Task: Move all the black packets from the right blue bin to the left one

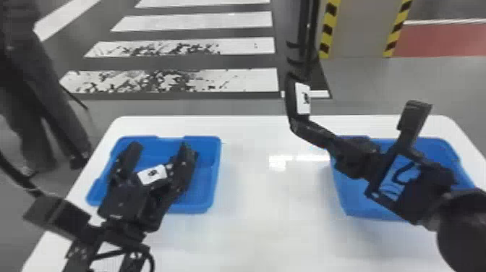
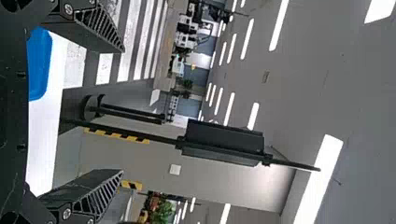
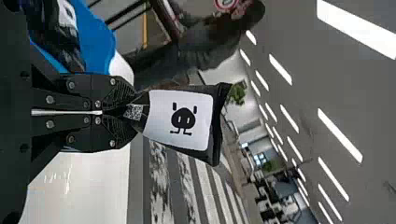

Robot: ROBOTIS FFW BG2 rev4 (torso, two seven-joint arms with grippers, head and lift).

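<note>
- Lower left: left gripper (image 1: 160, 147), jaws wide and empty, over the left blue bin (image 1: 215, 173); likely in the way.
- Inside that bin: labelled packet (image 1: 152, 174).
- Right side: right blue bin (image 1: 456, 161), partly hidden.
- Upper centre: right gripper (image 3: 135, 112) pinches black packet (image 3: 180, 116); transfer seems under way, next leftward to release.

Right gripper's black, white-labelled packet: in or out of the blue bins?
Out: the right gripper pinches the packet by one end, raised between the left bin and the right bin.
</note>
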